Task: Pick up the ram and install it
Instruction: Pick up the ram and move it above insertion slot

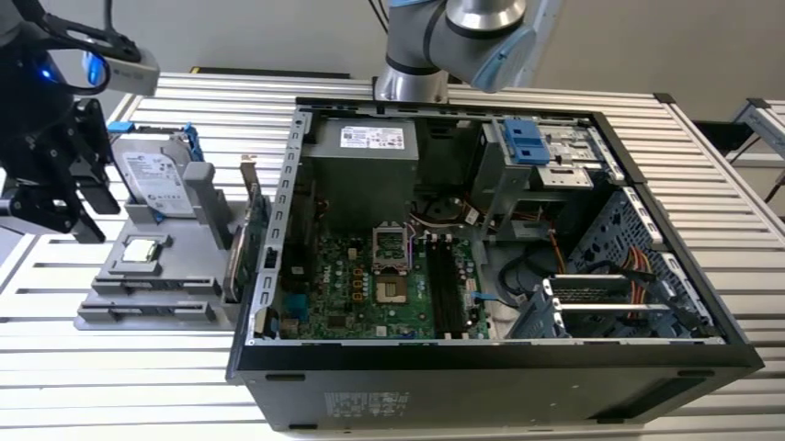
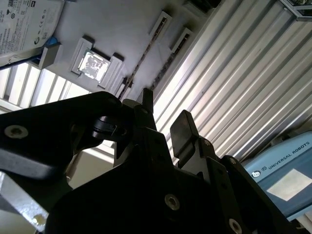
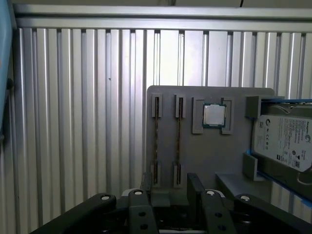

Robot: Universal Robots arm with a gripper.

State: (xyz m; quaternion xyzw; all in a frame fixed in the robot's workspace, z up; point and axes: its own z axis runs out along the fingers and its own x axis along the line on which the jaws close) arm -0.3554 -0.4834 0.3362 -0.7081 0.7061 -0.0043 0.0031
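Two ram strips stand on edge in the slots of a grey parts holder (image 3: 209, 161), one ram (image 3: 156, 141) beside the other (image 3: 179, 141). The second wrist view also shows a ram strip (image 2: 145, 54) in its slot. My gripper (image 3: 170, 187) hovers above the holder's near end, open, with nothing between its dark fingers (image 2: 184, 127). In the exterior view the gripper (image 1: 96, 219) hangs at the far left, over the holder (image 1: 153, 299). The black motherboard slots (image 1: 448, 289) lie inside the open computer case (image 1: 491, 354).
On the holder sit a square silver chip (image 3: 213, 115), a hard drive (image 3: 282, 141) and a green card with a metal bracket (image 1: 249, 234). The case stands on a ribbed metal table (image 1: 73, 377). The arm's base (image 1: 411, 69) rises behind the case.
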